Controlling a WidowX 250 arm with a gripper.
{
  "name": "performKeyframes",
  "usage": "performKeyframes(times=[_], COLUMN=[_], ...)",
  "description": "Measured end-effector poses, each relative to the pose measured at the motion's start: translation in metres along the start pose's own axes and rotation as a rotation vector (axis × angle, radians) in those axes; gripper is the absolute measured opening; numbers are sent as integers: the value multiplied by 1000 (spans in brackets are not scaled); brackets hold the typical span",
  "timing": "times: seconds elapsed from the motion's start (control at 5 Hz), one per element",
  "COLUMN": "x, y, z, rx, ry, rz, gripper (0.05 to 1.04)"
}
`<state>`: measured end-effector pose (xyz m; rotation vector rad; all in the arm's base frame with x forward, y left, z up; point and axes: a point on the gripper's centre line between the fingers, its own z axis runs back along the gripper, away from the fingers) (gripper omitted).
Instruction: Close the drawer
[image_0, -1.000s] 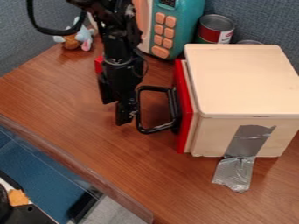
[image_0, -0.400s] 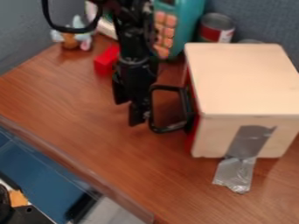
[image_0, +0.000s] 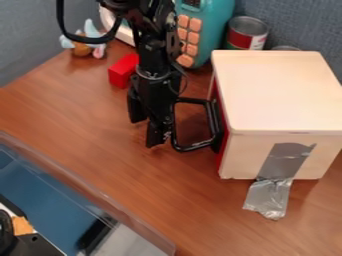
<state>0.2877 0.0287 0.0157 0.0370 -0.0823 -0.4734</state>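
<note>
Where the wooden table (image_0: 73, 125) runs back to grey-blue fabric panels (image_0: 300, 25), its smooth brown top shows fine streaks of grain. Standing on the right side is the box (image_0: 277, 90), pale wood with flat faces, crisp corners and a broad, plain lid.

From the top edge comes the black arm (image_0: 152, 45), all hard segments and looping cable, left of the box. A teal toy (image_0: 214, 30) with rounded corners and rows of peach-coloured buttons stands upright behind it.

On the box's left side is the drawer (image_0: 223, 150), its front facing left and its sliding axis running left to right. Only a narrow red strip of that front shows close against the wood. Its black handle (image_0: 215, 117) juts left as a squared loop with rounded corners, the loop's long sides running near to far.

Pointing down at the handle's outer bar, the gripper (image_0: 146, 134) has its fingers partly spread and grips nothing; whether it touches the bar, I cannot tell.

Creased silver tape (image_0: 287, 160) runs down the box's near face onto the table. Farther back are a metal can (image_0: 247, 32), round with a red and white label, a soft toy (image_0: 83, 48) and a red block (image_0: 122, 71) with straight edges.
</note>
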Motion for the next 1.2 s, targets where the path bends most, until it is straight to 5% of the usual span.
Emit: performKeyframes(times=[0.2,0.4,0.6,1.0,1.2], x=[-15,-42,-79,-113,-123], y=[1,20,31,32,32], z=[10,42,78,114,133], rx=[1,29,-42,-46,27], ry=[-3,-13,-46,-66,-73], rz=[48,159,234,265,266], gripper=[1000,1000,1000,1000,1000])
